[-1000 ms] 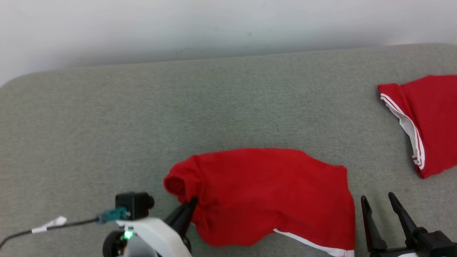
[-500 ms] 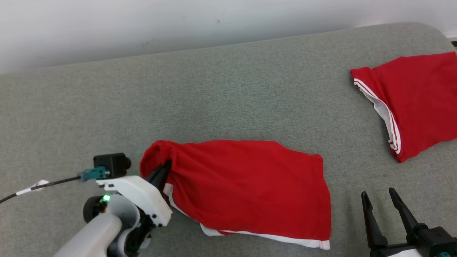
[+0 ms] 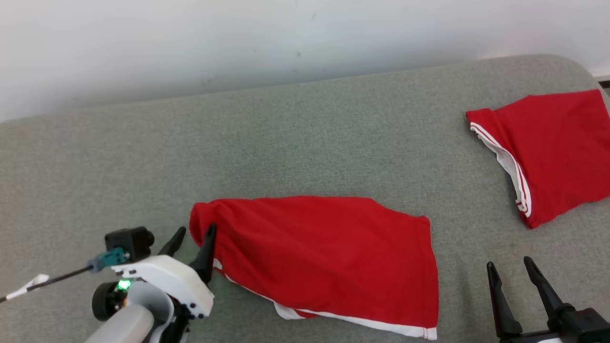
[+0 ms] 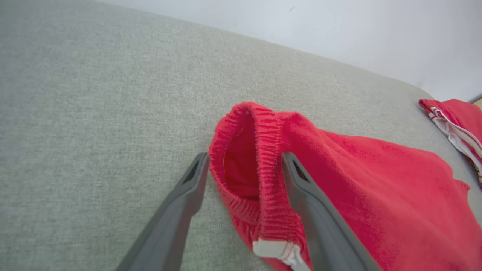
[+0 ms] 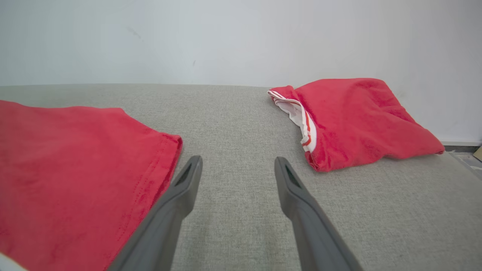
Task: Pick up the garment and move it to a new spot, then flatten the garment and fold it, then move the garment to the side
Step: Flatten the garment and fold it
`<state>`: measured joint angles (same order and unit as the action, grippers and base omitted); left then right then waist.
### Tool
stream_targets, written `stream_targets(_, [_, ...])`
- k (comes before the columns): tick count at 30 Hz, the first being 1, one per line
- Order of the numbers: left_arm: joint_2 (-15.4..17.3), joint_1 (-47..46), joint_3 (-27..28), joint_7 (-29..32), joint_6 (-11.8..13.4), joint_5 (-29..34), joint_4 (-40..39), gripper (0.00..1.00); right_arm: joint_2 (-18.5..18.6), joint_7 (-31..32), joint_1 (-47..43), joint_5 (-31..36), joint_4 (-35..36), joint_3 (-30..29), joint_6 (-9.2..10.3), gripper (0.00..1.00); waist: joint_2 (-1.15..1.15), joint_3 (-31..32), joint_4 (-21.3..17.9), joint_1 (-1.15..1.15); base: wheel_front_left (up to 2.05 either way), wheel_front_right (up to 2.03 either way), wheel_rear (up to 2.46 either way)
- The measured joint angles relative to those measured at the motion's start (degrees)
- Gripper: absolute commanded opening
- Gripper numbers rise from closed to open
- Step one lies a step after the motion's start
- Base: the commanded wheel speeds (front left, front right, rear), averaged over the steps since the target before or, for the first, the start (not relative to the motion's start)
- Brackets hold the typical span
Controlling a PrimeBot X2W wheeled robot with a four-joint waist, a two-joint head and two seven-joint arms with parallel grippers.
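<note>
Garment (image 3: 329,257) folded near front edge of grey cushion (image 3: 286,143), lettering hidden. Left gripper (image 3: 196,228) fingers spread, straddling its ribbed left end, not clamped. Right gripper (image 3: 509,263) spread wide, empty, front right corner, base cut off.

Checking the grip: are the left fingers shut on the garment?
No, the left fingers stand wide apart, one on each side of the garment's bunched edge.

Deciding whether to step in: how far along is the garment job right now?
Done: the garment lies spread on the grey cushion, apart from a second red garment. In hand: nothing gripped; the left gripper stands open astride its bunched end, the right gripper open over bare cushion. To do: smoothing that end, folding, moving it aside.
</note>
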<state>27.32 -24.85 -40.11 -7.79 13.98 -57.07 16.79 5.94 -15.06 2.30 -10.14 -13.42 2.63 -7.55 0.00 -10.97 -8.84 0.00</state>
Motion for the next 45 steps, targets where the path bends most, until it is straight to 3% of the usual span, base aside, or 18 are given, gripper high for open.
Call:
stream_targets(5, [0.87,2.74,0.82,-3.14,0.73,0.55,-3.42,1.00,0.10,0.00,-0.33,0.05,0.37,-0.25,0.00,1.00,0.00,1.49,0.73,0.00,0.00,0.00,0.00])
stream_targets(13, [3.01,10.49,4.14,-6.87,4.27,3.92,-10.77,1.00,0.32,0.00,-2.47,0.12,0.67,-0.92,0.00,1.00,0.00,4.78,1.76,0.00,0.00,0.00,0.00])
stream_targets(20, [1.64,15.50,7.58,-7.22,6.01,11.89,-14.08,1.00,0.31,0.00,-4.26,0.11,1.27,-2.13,0.00,1.00,0.00,6.95,2.39,-0.01,0.00,0.00,0.00])
stream_targets(22, [-0.37,18.89,9.64,-7.27,5.95,18.81,-15.39,1.00,0.20,0.00,-5.19,0.13,2.05,-2.76,0.00,1.00,0.00,8.20,2.68,0.00,0.00,0.00,0.00])
stream_targets(28, [-7.81,26.45,16.14,-7.27,2.88,30.11,-15.88,1.00,-0.68,-0.08,-7.95,0.52,2.79,-3.50,0.00,1.00,0.00,10.69,3.61,-0.01,0.00,0.00,0.00])
stream_targets(34, [-15.10,31.49,25.04,-7.31,-2.76,37.57,-14.21,1.00,-1.20,-0.08,-8.24,0.98,2.47,-1.33,0.00,1.00,0.00,12.22,4.83,-0.01,0.00,0.00,0.00])
stream_targets(39, [-18.61,33.07,30.41,-7.32,-8.31,41.79,-11.91,1.00,-1.65,-0.08,-8.11,0.97,2.03,-0.10,0.00,1.00,0.00,13.03,5.64,-0.01,0.00,0.00,0.00])
stream_targets(45, [-21.51,33.07,34.62,-7.32,-12.94,45.21,-10.51,1.00,-1.80,-0.08,-7.65,0.91,1.68,0.77,0.00,1.00,0.00,12.95,6.08,-0.01,0.00,0.00,0.00])
